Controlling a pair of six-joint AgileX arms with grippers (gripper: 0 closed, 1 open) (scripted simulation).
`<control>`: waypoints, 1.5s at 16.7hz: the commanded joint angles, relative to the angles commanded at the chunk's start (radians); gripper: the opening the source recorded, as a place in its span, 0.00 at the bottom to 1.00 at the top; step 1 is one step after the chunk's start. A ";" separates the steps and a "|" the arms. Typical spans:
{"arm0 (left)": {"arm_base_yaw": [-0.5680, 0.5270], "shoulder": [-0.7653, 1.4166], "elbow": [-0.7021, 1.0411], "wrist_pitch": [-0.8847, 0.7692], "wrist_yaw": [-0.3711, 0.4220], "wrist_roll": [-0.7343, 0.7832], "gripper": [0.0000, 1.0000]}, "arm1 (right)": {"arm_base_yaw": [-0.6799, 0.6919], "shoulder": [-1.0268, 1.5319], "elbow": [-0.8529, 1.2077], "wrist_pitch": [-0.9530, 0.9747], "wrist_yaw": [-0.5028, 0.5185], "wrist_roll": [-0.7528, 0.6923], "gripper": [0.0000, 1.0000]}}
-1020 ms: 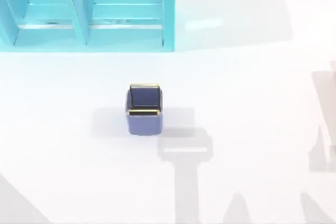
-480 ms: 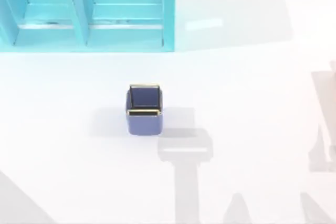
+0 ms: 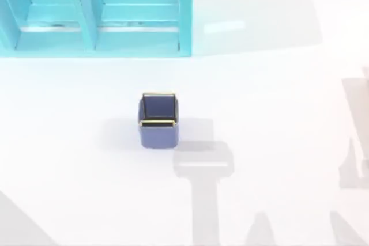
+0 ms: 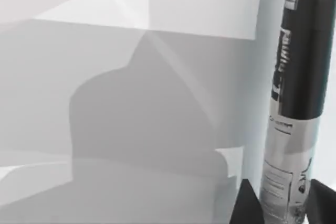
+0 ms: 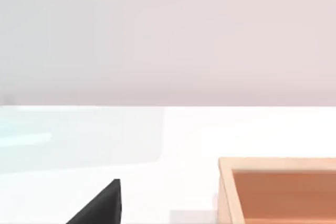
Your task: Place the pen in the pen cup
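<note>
Top view — white table, turquoise shelf

Pen between the left end effector fingers, above white table.

The pen cup stands mid-table, with the shelf unit behind it to the left

A rendered office-like desk scene: a plain white surface carrying a turquoise shelf unit, a pen cup and a wooden box.
</note>
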 joint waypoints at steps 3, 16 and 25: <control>0.068 -0.094 -0.027 -0.094 0.016 0.066 0.00 | 0.000 0.000 0.000 0.000 0.000 0.000 1.00; 0.274 -0.504 -0.107 -0.532 0.059 0.287 0.00 | 0.000 0.000 0.000 0.000 0.000 0.000 1.00; -0.018 -0.502 -0.127 -0.241 -0.221 0.303 0.00 | 0.000 0.000 0.000 0.000 0.000 0.000 1.00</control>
